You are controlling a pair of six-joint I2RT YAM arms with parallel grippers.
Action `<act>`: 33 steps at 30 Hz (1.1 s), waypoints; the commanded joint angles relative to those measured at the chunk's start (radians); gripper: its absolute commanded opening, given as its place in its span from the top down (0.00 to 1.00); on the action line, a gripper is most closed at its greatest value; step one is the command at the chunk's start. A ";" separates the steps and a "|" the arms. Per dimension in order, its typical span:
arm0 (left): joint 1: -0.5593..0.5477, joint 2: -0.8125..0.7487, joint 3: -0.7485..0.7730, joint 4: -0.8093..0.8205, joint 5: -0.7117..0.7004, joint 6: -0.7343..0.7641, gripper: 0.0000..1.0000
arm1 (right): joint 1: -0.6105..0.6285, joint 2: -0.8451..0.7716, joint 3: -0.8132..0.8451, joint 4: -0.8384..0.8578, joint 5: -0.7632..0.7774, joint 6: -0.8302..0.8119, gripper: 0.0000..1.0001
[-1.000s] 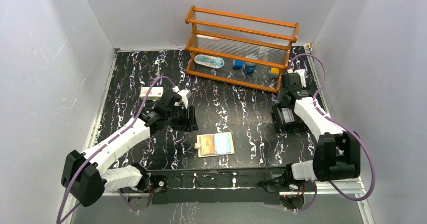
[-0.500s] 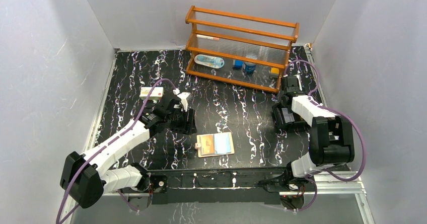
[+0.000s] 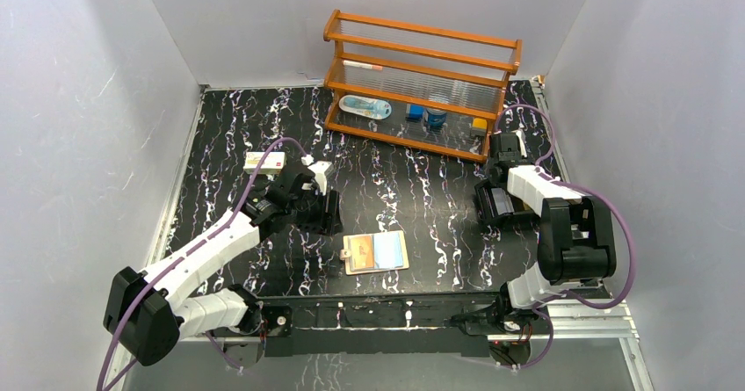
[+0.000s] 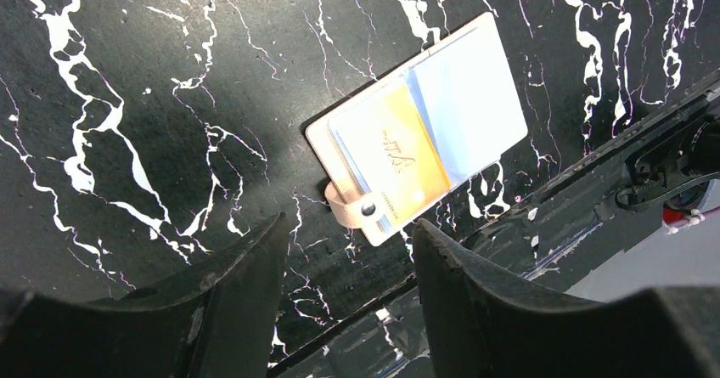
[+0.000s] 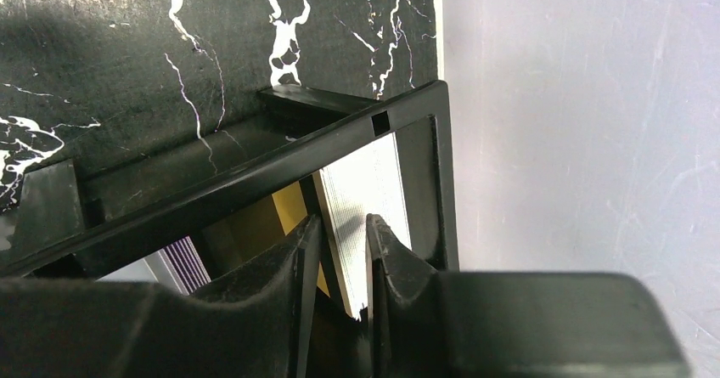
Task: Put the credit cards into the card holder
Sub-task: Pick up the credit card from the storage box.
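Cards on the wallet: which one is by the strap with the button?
The yellow card, on the half with the strap. The light blue card lies on the other half, away from it.

Wallet (image 4: pixel 344 208) sits front-middle on the worktop (image 3: pixel 404 189) with two cards (image 3: pixel 378 250) on it. Rack (image 3: pixel 422 66) along the back, small box (image 3: pixel 264 162) off left, card tray (image 3: pixel 496 205) at right.

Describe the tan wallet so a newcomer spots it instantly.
On the black marbled table, look at the middle of the near edge. The tan wallet lies open there. Alone among its neighbours, it shows a yellowish card beside a light blue card.
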 commanded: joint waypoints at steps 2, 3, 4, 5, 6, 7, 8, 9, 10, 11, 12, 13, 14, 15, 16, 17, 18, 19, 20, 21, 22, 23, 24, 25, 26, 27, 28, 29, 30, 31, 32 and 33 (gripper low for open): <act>0.001 -0.026 0.000 -0.015 0.004 0.016 0.46 | -0.004 -0.034 0.009 0.021 0.027 -0.004 0.69; 0.002 -0.026 0.001 -0.015 0.005 0.016 0.46 | -0.004 -0.038 0.009 0.021 0.026 -0.005 0.71; 0.001 -0.025 -0.001 -0.015 0.005 0.016 0.46 | -0.004 -0.043 0.011 0.018 0.022 -0.006 0.72; 0.001 -0.027 0.000 -0.015 0.005 0.016 0.46 | -0.004 -0.049 0.014 0.014 0.019 -0.006 0.75; 0.002 -0.027 -0.001 -0.016 0.005 0.016 0.45 | -0.004 -0.055 0.017 0.011 0.015 -0.005 0.78; 0.001 -0.029 -0.001 -0.015 0.005 0.015 0.45 | -0.004 -0.060 0.021 0.007 0.010 -0.004 0.81; 0.002 -0.031 -0.002 -0.015 0.003 0.016 0.45 | -0.004 -0.064 0.025 0.002 0.005 -0.002 0.83; 0.002 -0.033 -0.002 -0.015 0.002 0.016 0.45 | -0.004 -0.068 0.032 -0.009 -0.004 0.002 0.86; 0.001 -0.031 -0.001 -0.015 0.000 0.016 0.45 | -0.004 -0.070 0.040 -0.023 -0.013 0.008 0.88; 0.002 -0.031 -0.001 -0.014 -0.001 0.016 0.45 | -0.003 -0.073 0.051 -0.045 -0.025 0.017 0.90; 0.002 -0.029 -0.002 -0.015 -0.003 0.016 0.45 | -0.002 -0.078 0.064 -0.065 -0.037 0.026 0.91; 0.001 -0.027 -0.002 -0.016 -0.003 0.015 0.45 | -0.001 -0.083 0.081 -0.090 -0.051 0.037 0.93; 0.001 -0.027 -0.002 -0.017 -0.004 0.011 0.45 | 0.000 -0.089 0.092 -0.113 -0.065 0.045 0.94; 0.001 -0.026 -0.001 -0.016 -0.005 0.003 0.45 | 0.002 -0.096 0.102 -0.138 -0.079 0.055 0.95; 0.001 -0.027 -0.003 -0.016 -0.002 -0.005 0.45 | 0.002 -0.102 0.114 -0.164 -0.092 0.067 0.97; 0.001 -0.027 -0.003 -0.015 0.005 -0.010 0.45 | 0.005 -0.111 0.126 -0.190 -0.103 0.074 0.99; 0.001 -0.027 -0.003 -0.015 0.013 -0.015 0.45 | 0.004 -0.121 0.139 -0.218 -0.113 0.084 1.00; 0.002 -0.028 -0.004 -0.014 0.018 -0.018 0.45 | 0.005 -0.133 0.153 -0.247 -0.128 0.094 1.00; 0.000 -0.030 -0.008 -0.012 0.020 -0.026 0.45 | 0.005 -0.150 0.165 -0.274 -0.150 0.104 1.00; 0.002 -0.034 -0.009 -0.008 0.022 -0.030 0.44 | 0.006 -0.166 0.175 -0.289 -0.179 0.112 1.00; 0.000 -0.035 -0.010 -0.004 0.027 -0.032 0.44 | 0.005 -0.187 0.184 -0.300 -0.223 0.118 1.00; 0.002 -0.036 -0.009 -0.003 0.035 -0.036 0.44 | 0.006 -0.201 0.195 -0.318 -0.253 0.135 1.00; 0.002 -0.037 -0.006 -0.003 0.050 -0.041 0.44 | 0.005 -0.215 0.207 -0.336 -0.287 0.152 1.00; 0.002 -0.040 -0.001 -0.008 0.064 -0.049 0.44 | 0.006 -0.231 0.218 -0.345 -0.324 0.174 1.00; 0.002 -0.042 0.005 -0.010 0.076 -0.062 0.44 | 0.006 -0.245 0.230 -0.360 -0.359 0.193 1.00; 0.001 -0.051 0.011 -0.015 0.088 -0.080 0.44 | 0.008 -0.259 0.241 -0.372 -0.404 0.210 1.00; 0.001 -0.059 0.016 -0.016 0.101 -0.102 0.44 | 0.007 -0.275 0.251 -0.377 -0.453 0.229 1.00; 0.002 -0.069 0.023 -0.016 0.120 -0.121 0.44 | 0.008 -0.295 0.261 -0.377 -0.509 0.254 1.00; 0.001 -0.078 0.030 -0.015 0.139 -0.145 0.44 | 0.008 -0.315 0.267 -0.374 -0.574 0.278 1.00; 0.001 -0.089 0.038 -0.010 0.157 -0.171 0.44 | 0.009 -0.336 0.268 -0.365 -0.648 0.301 1.00; 0.001 -0.102 0.045 0.002 0.179 -0.198 0.44 | 0.009 -0.359 0.264 -0.348 -0.728 0.326 1.00; 0.002 -0.114 0.049 0.019 0.199 -0.228 0.44 | 0.011 -0.386 0.251 -0.319 -0.800 0.361 1.00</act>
